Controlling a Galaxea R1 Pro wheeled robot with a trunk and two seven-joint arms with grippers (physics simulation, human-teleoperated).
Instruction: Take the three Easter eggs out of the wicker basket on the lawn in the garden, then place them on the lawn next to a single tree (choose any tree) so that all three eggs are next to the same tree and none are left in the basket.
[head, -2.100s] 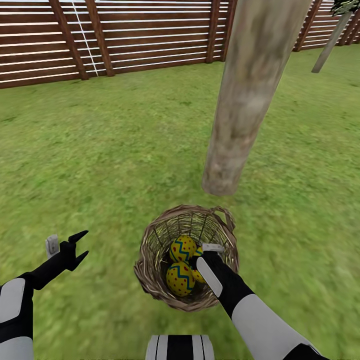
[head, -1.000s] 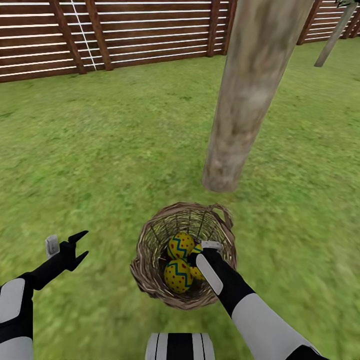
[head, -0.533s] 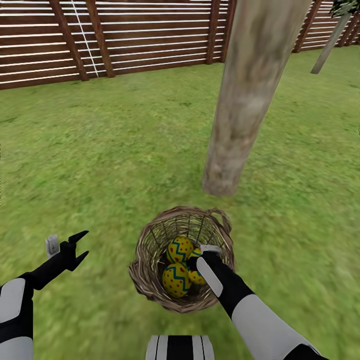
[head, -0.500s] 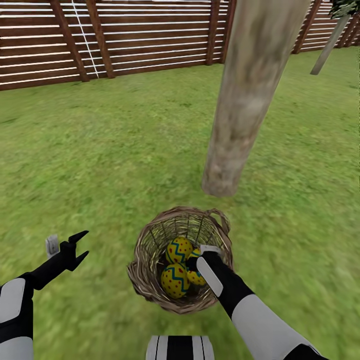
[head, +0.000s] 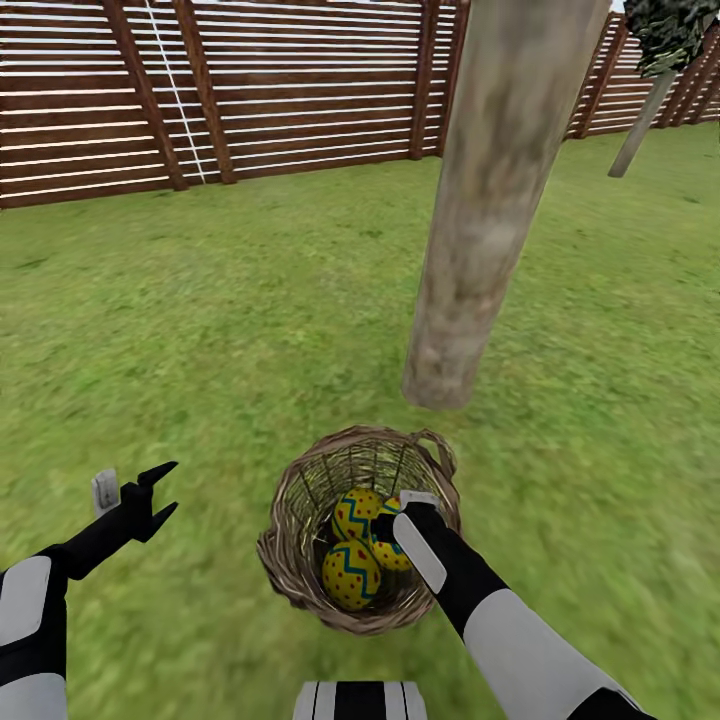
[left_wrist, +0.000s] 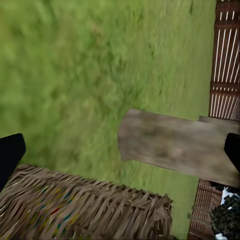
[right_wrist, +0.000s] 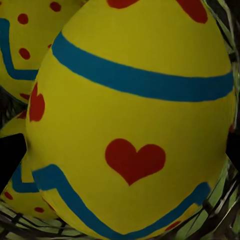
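Right gripper (head: 392, 522) inside the wicker basket (head: 290, 560) on the lawn (head: 200, 330).
Three Easter eggs (head: 350, 575) lie in the basket just before the tree (head: 480, 220); left gripper (head: 160, 492) hovers apart, fingers spread.

three yellow easter eggs (head: 352, 573) lie in the wicker basket (head: 285, 545) near the tree (head: 470, 250) on the lawn (head: 200, 330).
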